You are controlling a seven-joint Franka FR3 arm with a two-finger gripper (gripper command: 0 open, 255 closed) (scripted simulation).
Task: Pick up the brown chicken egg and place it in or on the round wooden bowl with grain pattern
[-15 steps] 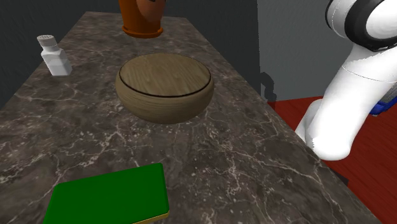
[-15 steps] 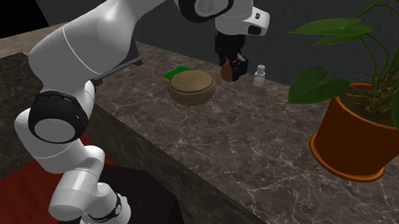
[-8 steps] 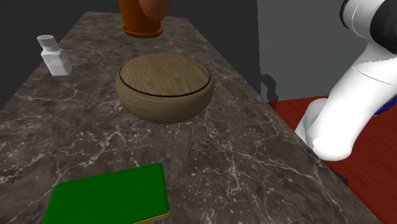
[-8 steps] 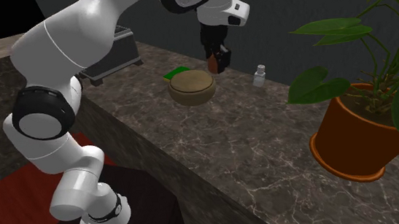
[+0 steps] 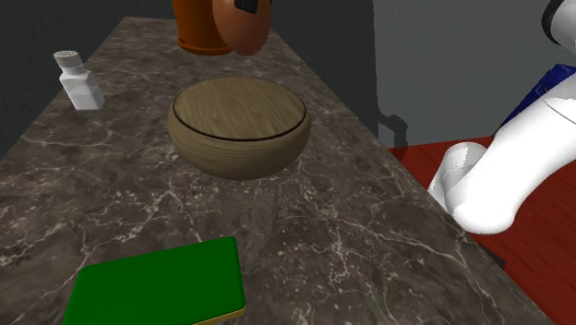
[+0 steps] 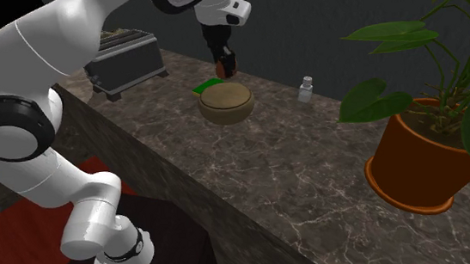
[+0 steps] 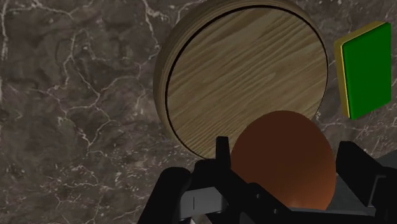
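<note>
Within the last second the claw (image 6: 223,61), clamped on the brown egg (image 7: 283,162), swung across above the tabletop (image 5: 369,231); the egg hung above the rim of the wooden bowl (image 5: 238,125) (lowering seemed next).

the bowl (image 5: 238,125) sits on the table (image 5: 369,240), near its middle. in the shoulder view a small bottle (image 5: 78,80) stands to the bowl's left and farther back, a plant pot (image 5: 198,28) stands behind the bowl at the far end, and a flat slab (image 5: 157,284) lies on the table nearer the camera, to the left. the egg (image 5: 242,26) is clasped in the hand (image 6: 222,63) above the table, by the bowl's far rim and apart from it. in the second exterior view a toaster (image 6: 125,66) sits on the table left of the bowl.
</note>
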